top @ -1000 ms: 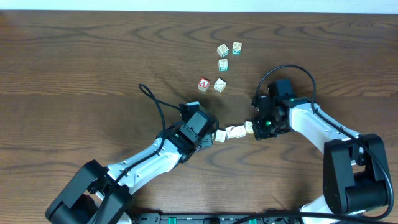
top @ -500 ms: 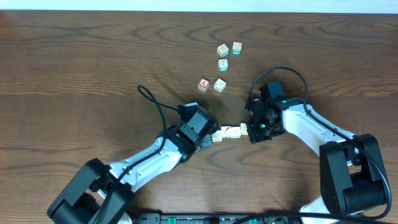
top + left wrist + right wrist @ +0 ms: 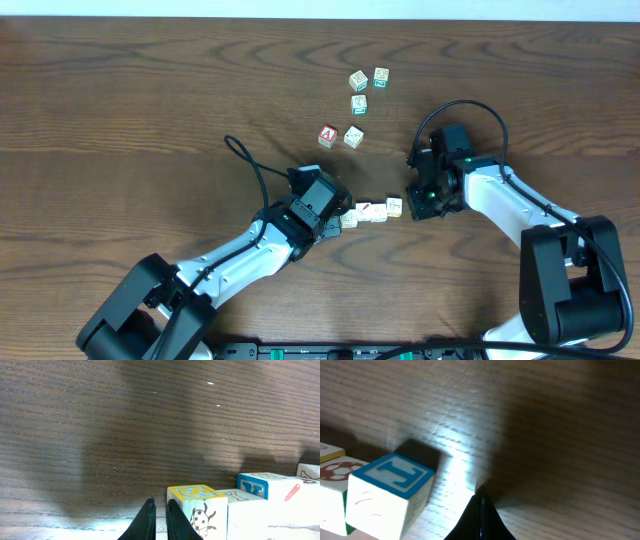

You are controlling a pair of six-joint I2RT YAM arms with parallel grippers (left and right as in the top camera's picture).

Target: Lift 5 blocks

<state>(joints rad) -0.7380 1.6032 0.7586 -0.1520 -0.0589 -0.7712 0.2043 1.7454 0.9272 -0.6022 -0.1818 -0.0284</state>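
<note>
The left gripper point(image 3: 337, 222), pincer clenched on nothing, sits at the row's left end. Its wrist view point(image 3: 159, 505) shows the ladybird block point(image 3: 197, 507) just beside one finger. The row of blocks point(image 3: 372, 211) lies flat near the middle of the table point(image 3: 120, 90), a little toward the near edge. The right gripper point(image 3: 413, 203), also clenched and empty, has backed off after pressing in half a second ago, leaving the blue T block point(image 3: 390, 485) apart from its tips point(image 3: 481, 497). The squeeze looks lost and nothing is lifted. Only overhead shows the loose cubes point(image 3: 359, 103) and the red A cube point(image 3: 327, 135) nearer the far edge.
</note>
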